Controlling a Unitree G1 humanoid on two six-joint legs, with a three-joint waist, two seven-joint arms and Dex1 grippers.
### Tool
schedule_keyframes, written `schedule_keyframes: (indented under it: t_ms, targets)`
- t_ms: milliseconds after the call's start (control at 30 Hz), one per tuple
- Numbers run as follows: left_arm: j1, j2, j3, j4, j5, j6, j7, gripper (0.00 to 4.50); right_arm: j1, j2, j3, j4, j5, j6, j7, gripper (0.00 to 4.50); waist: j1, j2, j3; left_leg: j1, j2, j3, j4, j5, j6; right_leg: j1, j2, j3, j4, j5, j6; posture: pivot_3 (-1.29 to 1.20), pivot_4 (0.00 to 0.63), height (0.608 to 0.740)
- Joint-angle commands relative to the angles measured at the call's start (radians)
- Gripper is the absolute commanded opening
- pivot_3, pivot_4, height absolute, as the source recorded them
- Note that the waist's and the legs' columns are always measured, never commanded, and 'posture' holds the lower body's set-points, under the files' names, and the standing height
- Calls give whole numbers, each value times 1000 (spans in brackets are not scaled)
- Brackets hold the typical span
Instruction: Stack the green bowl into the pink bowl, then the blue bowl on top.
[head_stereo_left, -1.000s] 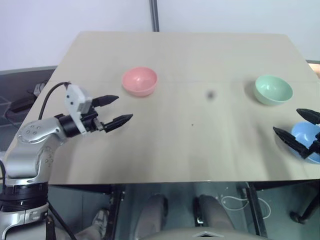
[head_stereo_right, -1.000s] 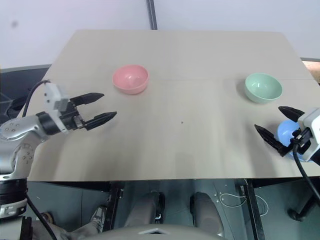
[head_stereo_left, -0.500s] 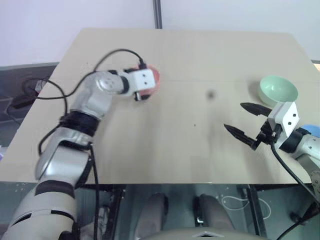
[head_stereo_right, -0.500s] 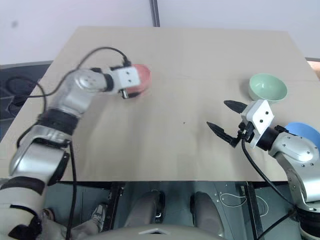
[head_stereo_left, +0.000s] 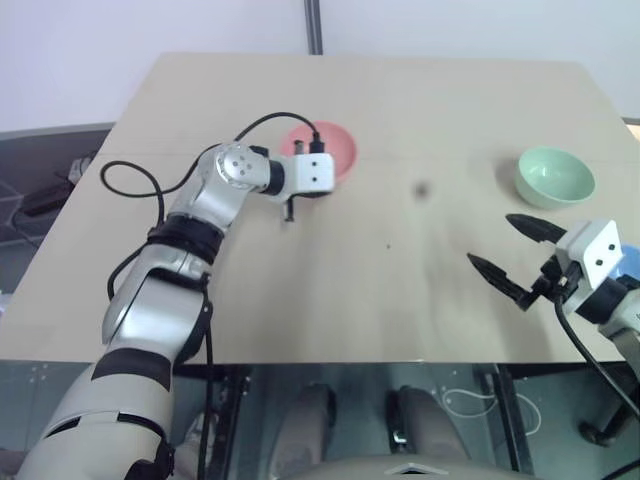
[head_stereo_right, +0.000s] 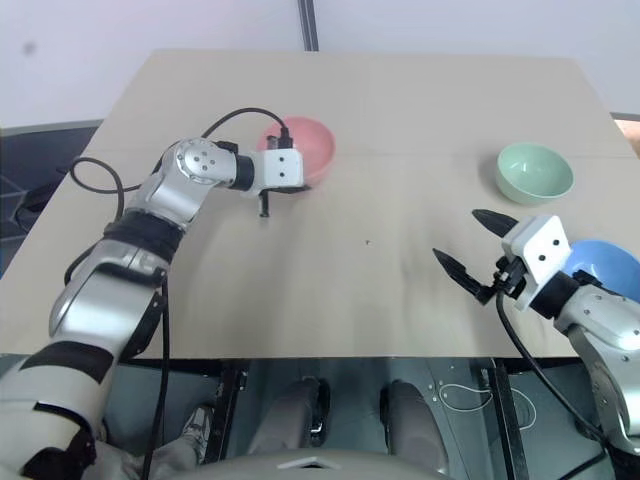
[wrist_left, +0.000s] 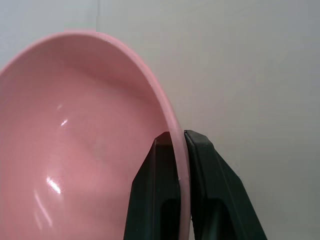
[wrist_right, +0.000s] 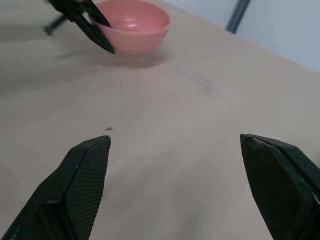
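The pink bowl (wrist_left: 75, 150) is pinched thinly at its rim by the left gripper (wrist_left: 180, 145); it could be tipped or slipped. The right gripper (head_stereo_right: 470, 250) is held spread, empty.

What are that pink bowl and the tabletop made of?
The small round salmon-pink bowl looks like smooth, glossy plastic: bright highlights gleam inside it and its rim is thin. The pale beige tabletop looks like matte wood or laminate, with faint grain streaks.

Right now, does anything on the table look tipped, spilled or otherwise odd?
Only the pink bowl: the left gripper is pinching its rim. The green bowl sits upright, and nothing has spilled.
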Motion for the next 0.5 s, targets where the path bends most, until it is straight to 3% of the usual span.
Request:
schedule_keyframes:
  t_ms: [33, 133, 300, 333, 400, 500]
  targets:
    - [53, 5, 15, -260, -134, 44, -149, 32, 43, 12, -79, -73, 8, -9, -29, 4500, -2, 0, 0, 0, 0, 1, 0, 0, 0, 0, 0, 1, 0, 0, 0, 0, 150, 740]
    - [101, -16, -24, -352, -154, 42, -205, 32, 100, 29, -116, -113, 12, -3, -49, 4500, -5, 1, 0, 1, 0, 1, 0, 0, 0, 0, 0, 2, 0, 0, 0, 0, 150, 740]
    - [127, -90, -109, -240, -68, -50, -201, 32, 155, 50, -123, -154, -12, -11, -79, 4500, -4, 1, -1, 15, 0, 2, -1, -3, 5, 12, 3, 4, 0, 0, 0, 0, 150, 740]
    - [125, -110, -112, -221, -71, -42, -199, 661, 159, 50, -116, -164, -22, -13, -85, 4500, -4, 1, -1, 15, 0, 2, -1, -3, 5, 13, 4, 4, 0, 0, 0, 0, 150, 740]
    - [116, -133, -106, -223, -78, -22, -196, 1318, 161, 50, -104, -183, -26, -2, -96, 4500, -4, 1, -1, 16, 0, 2, 0, -3, 5, 13, 4, 4, 1, 0, 0, 0, 150, 740]
    - [119, -124, -70, -283, -114, 5, -212, 2789, 150, 43, -88, -196, -27, 26, -111, 4500, -8, 1, -1, 16, 1, 2, 0, -3, 5, 13, 5, 4, 1, 0, 0, 0, 150, 740]
